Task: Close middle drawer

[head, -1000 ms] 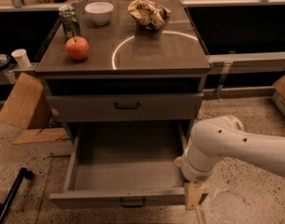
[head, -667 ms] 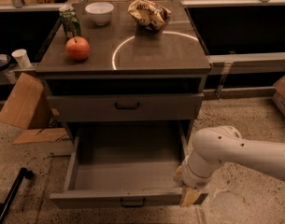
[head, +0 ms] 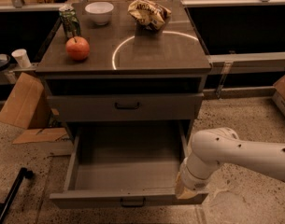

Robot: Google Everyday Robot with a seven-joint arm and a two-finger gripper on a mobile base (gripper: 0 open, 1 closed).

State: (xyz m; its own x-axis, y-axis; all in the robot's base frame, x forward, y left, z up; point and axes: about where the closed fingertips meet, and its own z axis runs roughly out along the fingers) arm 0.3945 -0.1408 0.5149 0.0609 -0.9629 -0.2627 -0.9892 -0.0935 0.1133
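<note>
At the far left a black bar (head: 11, 197) lies on the speckled floor. Above it some pieces of brown cardboard (head: 21, 101) lean near the left side of the desk (head: 179, 55). A white cup (head: 21, 57) stands behind the cardboard.

On the desk top, a green can (head: 68, 21) stands at the back left corner. A red apple (head: 77, 48) sits just in front of it. To the right of the can there is a white bowl (head: 99, 12), and further right a crumpled snack bag (head: 149, 14), both at the back edge. A thin white circle (head: 121, 48) is marked on the surface, to the right of the apple and in front of the bag.

Under the top, the upper drawer (head: 86, 108) with its dark handle sits almost flush with the body. Below it the middle drawer (head: 128, 169) stands far out toward the camera, so its plain grey inside is in full view. Its low front panel, with a small dark handle (head: 132, 202), is close to the bottom edge of the view.

From the right edge a white arm (head: 245, 155) reaches in and bends down. The end effector (head: 184, 190) is at the front right corner of the middle drawer, right against the end of the front panel. I cannot tell if the end effector is open or closed
</note>
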